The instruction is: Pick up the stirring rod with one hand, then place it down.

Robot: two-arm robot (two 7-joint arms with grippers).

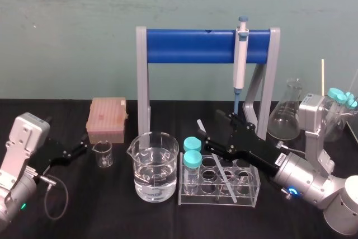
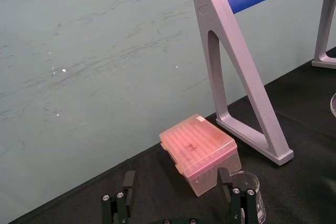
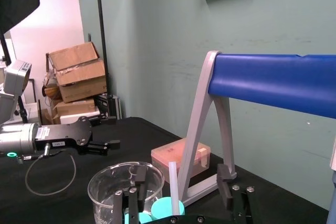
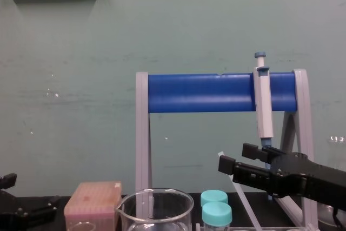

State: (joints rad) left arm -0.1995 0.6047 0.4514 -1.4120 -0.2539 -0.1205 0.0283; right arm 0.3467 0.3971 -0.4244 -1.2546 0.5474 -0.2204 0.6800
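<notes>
"White rod [image 1: 224, 176], where was it?"
"Tilted. Its low end was at the front of the clear rack [image 1: 254, 197], but I couldn't tell if it sat in a hole. Its top end was up by the right gripper [image 1: 214, 128]."
"Gripped?"
"No. The fingers were spread wide. In the right wrist view the rod stood in the gap, nearer one finger [image 3: 135, 182]. Couldn't tell if it touched."
"Where was that gripper?"
"Over the rack's back edge, in front of the grey-and-blue stand [image 1: 201, 46] and below the hanging pipette [image 1: 240, 54]."
"Left gripper [image 1: 83, 148]?"
"Parked at the left of the black table [image 1: 112, 214], fingers apart, holding nothing. The small beaker [image 1: 102, 154] was just beside it, and the pink box [image 1: 106, 118] was behind that."
"Anything else near the rod?"
"Two teal-capped tubes [image 1: 192, 152] stood at the rack's left end. The big beaker [image 1: 155, 166], with water in it, sat just left of the rack."
</notes>
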